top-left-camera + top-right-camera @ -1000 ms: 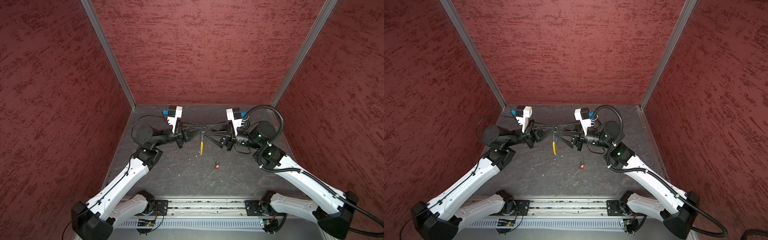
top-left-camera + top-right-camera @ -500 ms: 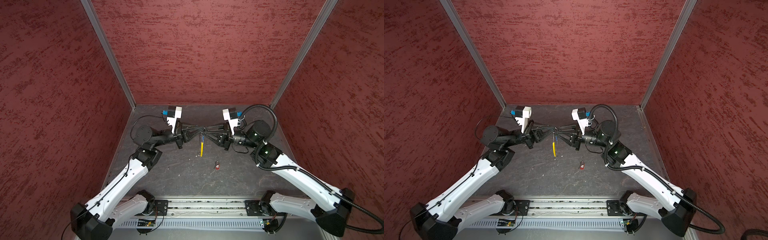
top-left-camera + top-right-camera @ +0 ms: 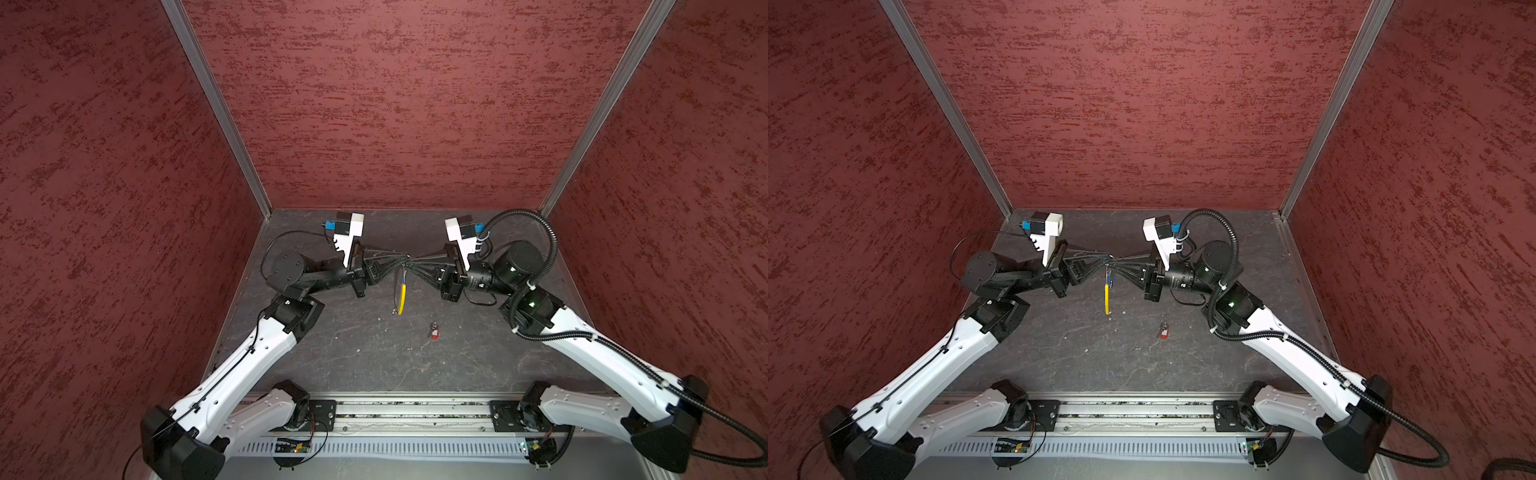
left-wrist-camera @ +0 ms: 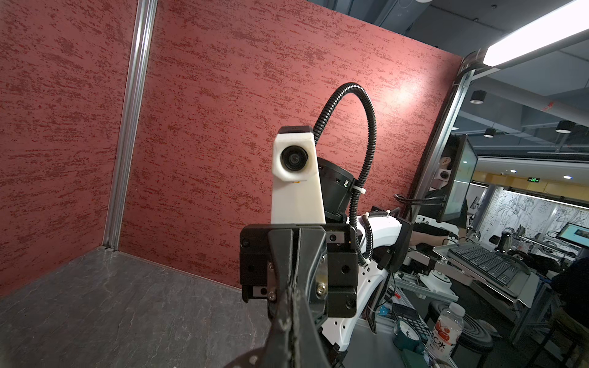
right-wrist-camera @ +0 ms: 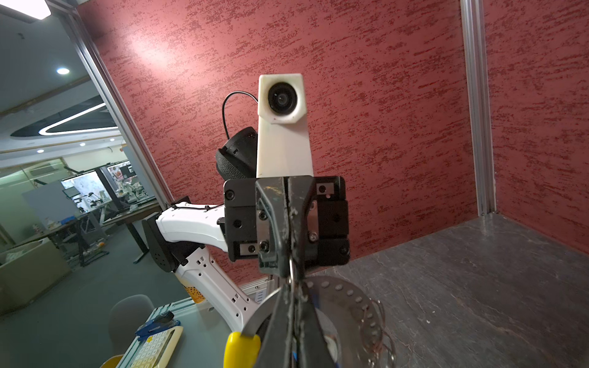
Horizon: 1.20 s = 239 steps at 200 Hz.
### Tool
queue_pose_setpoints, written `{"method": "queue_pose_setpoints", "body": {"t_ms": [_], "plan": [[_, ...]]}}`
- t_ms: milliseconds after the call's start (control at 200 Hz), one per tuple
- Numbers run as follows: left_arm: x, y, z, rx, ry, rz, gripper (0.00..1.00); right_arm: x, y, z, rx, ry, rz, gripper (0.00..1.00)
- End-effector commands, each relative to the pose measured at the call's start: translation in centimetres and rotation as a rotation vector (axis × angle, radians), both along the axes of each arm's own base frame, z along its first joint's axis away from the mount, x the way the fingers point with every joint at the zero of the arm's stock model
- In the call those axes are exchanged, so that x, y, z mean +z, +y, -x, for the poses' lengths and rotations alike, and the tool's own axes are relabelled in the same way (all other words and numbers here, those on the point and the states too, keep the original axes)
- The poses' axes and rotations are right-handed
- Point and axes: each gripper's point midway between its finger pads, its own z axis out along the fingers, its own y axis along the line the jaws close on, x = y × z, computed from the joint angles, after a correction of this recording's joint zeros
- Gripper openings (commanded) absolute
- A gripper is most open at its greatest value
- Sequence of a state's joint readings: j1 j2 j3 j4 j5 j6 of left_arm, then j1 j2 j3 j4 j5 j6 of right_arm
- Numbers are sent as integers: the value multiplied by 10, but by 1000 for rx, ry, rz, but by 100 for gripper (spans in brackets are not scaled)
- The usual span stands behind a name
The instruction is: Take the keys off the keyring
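Jaws of the right gripper [image 3: 416, 261], apart a second ago, are now together beside the hanging keyring [image 3: 401, 297], tip to tip with the left gripper [image 3: 399, 259], which is clamped on its top. The blue-tagged key [image 3: 1111, 282] dangles there, likely next to be pulled off. The red-tagged key [image 3: 433, 333] already lies free on the table [image 3: 353, 353].

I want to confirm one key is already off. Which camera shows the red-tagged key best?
A top view: the red-tagged key lies alone on the table, clear of the keyring hanging between the arms. Both top views show it alike, small but unblocked. Neither wrist view shows it; each faces the opposite arm.
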<state>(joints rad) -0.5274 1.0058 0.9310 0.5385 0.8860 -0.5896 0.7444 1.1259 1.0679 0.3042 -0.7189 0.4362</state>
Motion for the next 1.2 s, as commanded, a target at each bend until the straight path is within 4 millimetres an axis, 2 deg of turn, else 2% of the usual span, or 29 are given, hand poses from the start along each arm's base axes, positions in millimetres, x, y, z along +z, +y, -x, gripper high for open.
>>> {"method": "queue_pose_setpoints", "body": {"t_ms": [0,185,240,371,426,501,686,952,1052,1192], "plan": [[5,3,5,3,-26,14,0,15,-4,5,9,-42,-34,0],[5,3,3,13,-12,9,0,14,-5,4,-7,-42,-19,0],[4,3,3,19,-6,5,11,14,-6,5,-9,-44,-19,0],[3,6,0,49,12,-17,52,12,-9,5,-26,-44,1,0],[3,8,-1,63,12,-33,60,10,-9,5,-34,-42,17,0],[3,11,0,80,4,-54,65,7,-11,5,-38,-43,40,0],[-4,11,2,81,52,-165,67,-2,-13,0,-32,-2,141,0],[-13,11,8,56,151,-310,66,-7,-15,8,21,30,247,0],[-12,11,10,34,173,-336,60,-7,-15,10,34,45,274,0],[-14,7,9,11,212,-368,45,-6,-15,14,55,58,294,0]]}}
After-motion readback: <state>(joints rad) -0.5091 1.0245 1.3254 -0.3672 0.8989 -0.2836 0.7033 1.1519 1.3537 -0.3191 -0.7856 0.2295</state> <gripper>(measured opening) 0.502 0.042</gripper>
